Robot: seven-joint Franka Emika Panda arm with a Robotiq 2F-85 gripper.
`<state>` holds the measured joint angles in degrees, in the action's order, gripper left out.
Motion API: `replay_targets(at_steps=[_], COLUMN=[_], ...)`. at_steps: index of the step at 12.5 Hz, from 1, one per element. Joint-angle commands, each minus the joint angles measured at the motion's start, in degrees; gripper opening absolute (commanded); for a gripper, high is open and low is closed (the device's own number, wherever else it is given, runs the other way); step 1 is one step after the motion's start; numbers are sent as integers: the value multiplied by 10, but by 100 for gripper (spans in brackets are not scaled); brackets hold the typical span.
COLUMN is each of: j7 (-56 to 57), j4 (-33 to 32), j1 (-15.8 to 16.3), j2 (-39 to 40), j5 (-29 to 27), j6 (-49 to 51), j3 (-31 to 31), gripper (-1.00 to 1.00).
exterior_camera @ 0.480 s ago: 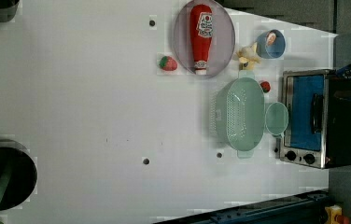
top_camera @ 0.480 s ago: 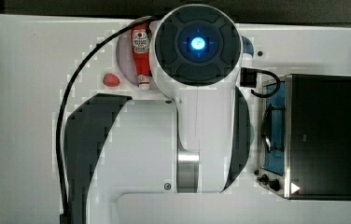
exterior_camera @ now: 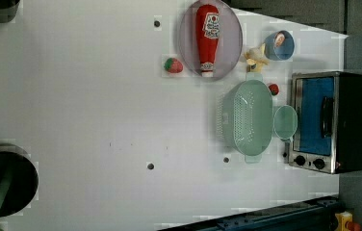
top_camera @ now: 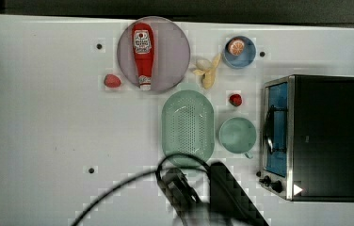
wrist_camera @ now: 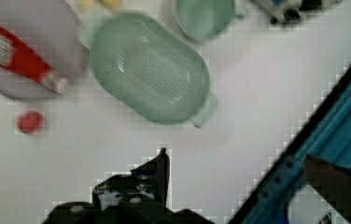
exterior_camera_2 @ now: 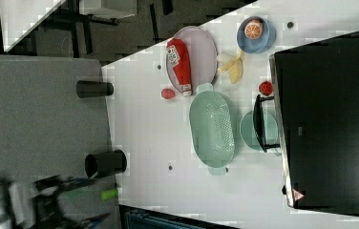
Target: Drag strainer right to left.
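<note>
The strainer (top_camera: 188,128) is a pale mint-green oval basket full of small holes, lying upright on the white table (top_camera: 48,108) between the plate and the cup. It also shows in the left view as the strainer (exterior_camera: 247,117), in the right view as the strainer (exterior_camera_2: 212,128) and in the wrist view as the strainer (wrist_camera: 150,67). My gripper (wrist_camera: 234,156) hangs open above bare table, short of the strainer's small end tab, with nothing between its fingers. The blurred arm (top_camera: 198,195) sits at the top view's bottom edge, just below the strainer.
A mint cup (top_camera: 237,135) stands close to the strainer on the top view's right, with a toaster oven (top_camera: 314,136) beyond it. A grey-purple plate (top_camera: 170,52) carries a ketchup bottle (top_camera: 143,54). Nearby are a strawberry (top_camera: 112,81), banana (top_camera: 206,70), blue bowl (top_camera: 239,52) and another small red fruit (top_camera: 235,99).
The arm, which covered the middle of the top view, has swung down to the top view's bottom edge, uncovering the strainer and cup. The objects have not moved.
</note>
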<state>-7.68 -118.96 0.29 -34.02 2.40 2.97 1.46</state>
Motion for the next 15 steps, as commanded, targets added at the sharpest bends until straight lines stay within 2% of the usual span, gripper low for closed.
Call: replay_targets(at_steps=[1,9,15], j7=[-21,-53,-257], j4=[-30,-147,-166], j1=[-14,-14,-12], j2=[65,253,416], j5=[-9,-9,-10], j6=[-42,-343,-523], j3=[-3,-2,-21], gripper=[100,100,100])
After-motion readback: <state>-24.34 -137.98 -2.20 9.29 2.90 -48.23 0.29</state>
